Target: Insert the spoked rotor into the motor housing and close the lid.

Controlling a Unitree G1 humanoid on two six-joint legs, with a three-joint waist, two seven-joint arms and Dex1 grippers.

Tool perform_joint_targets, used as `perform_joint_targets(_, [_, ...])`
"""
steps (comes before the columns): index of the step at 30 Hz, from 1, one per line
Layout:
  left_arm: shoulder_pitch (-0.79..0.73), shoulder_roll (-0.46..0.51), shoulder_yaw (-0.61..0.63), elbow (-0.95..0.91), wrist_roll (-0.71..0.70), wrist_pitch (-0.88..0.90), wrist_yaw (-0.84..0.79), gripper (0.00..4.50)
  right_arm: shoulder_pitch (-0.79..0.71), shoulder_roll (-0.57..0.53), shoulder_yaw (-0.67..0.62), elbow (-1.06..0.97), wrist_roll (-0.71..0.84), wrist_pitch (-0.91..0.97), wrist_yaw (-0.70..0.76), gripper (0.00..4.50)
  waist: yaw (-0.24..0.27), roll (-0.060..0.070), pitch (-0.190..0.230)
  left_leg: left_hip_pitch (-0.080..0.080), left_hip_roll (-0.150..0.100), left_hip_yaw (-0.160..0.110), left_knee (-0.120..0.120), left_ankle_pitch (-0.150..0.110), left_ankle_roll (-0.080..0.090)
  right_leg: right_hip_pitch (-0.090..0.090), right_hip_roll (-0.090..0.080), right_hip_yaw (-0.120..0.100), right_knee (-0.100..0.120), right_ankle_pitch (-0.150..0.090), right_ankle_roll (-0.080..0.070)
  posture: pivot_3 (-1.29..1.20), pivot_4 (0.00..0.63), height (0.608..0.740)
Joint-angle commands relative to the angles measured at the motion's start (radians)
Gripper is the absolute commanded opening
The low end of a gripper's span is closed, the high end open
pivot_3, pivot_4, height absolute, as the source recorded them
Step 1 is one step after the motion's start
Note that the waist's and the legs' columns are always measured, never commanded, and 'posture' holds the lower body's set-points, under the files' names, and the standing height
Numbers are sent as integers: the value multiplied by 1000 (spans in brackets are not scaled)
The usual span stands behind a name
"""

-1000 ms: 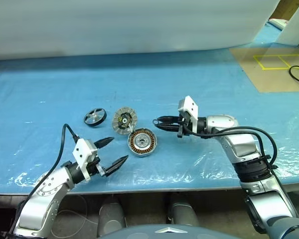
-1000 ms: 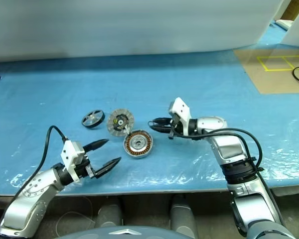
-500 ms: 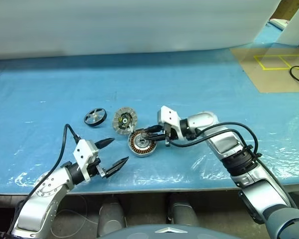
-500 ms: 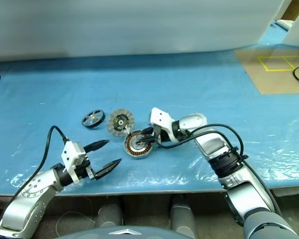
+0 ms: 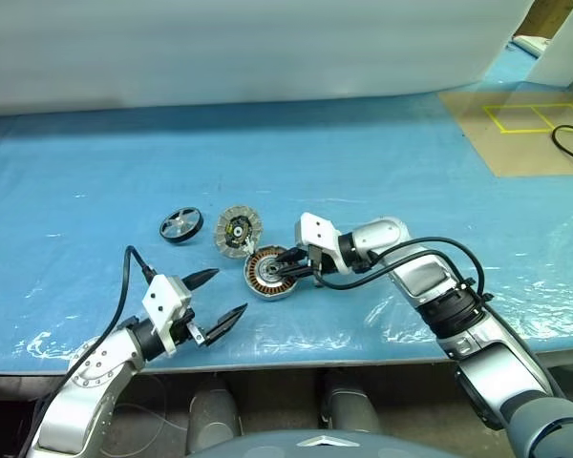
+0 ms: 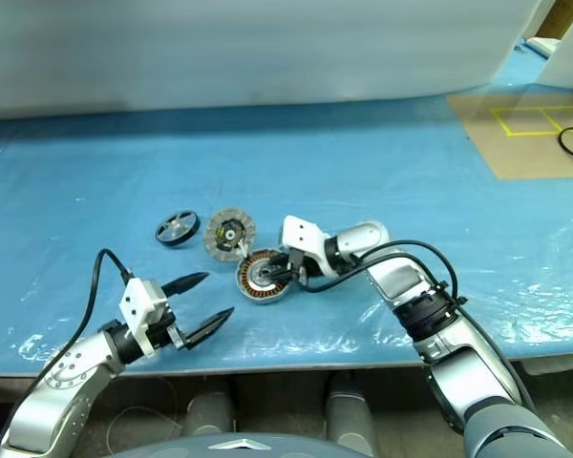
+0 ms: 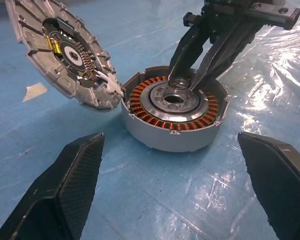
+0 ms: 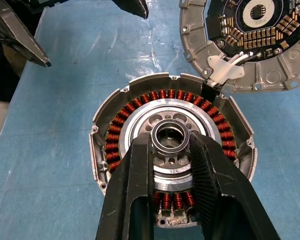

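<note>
**Right gripper down on the housing hub**

On the blue plastic-covered table [image 5: 392, 162], going from my left, the left gripper [image 5: 215, 298] hangs near the front edge with its black fingers spread wide and nothing between them; it sits where it did a second ago. Beyond it lies the spoked rotor [image 5: 180, 224], a small dark ring with thin spokes and a hub, flat on the sheet and well apart from both grippers. Next comes the lid [image 5: 239, 230], a silver-grey disc with a finely ribbed rim, its black-and-yellow face showing, tilted with one edge touching the motor housing [image 5: 268, 275]. The housing is a shallow round silver case with a ring of copper-coloured windings around a metal hub.

A second ago my right gripper [image 8: 172, 150] hovered off to the right of the housing; now it has swung left and down over it. Its fingers are clamped on a small metal ring [image 8: 170, 139] at the hub.

The sheet is glossy and wrinkled. A pale wall runs behind, and a tan floor panel with yellow tape lines [image 5: 525, 119] sits at the far right.
</note>
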Motion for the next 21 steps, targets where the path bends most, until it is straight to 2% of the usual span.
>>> perform_joint_targets(1, [5,-8,-2,-12,9,-28,9,4500,-25,13,3,0,-14,-24,-5,652,0,0,0,0,0,0,0,0,0,0,0,0,0,0,0,0,150,740])
perform_joint_targets(21, [-13,-26,-2,14,14,-35,23,4500,-22,26,6,33,-48,-45,12,652,0,0,0,0,0,0,2,0,0,1,0,0,1,0,0,0,150,740])
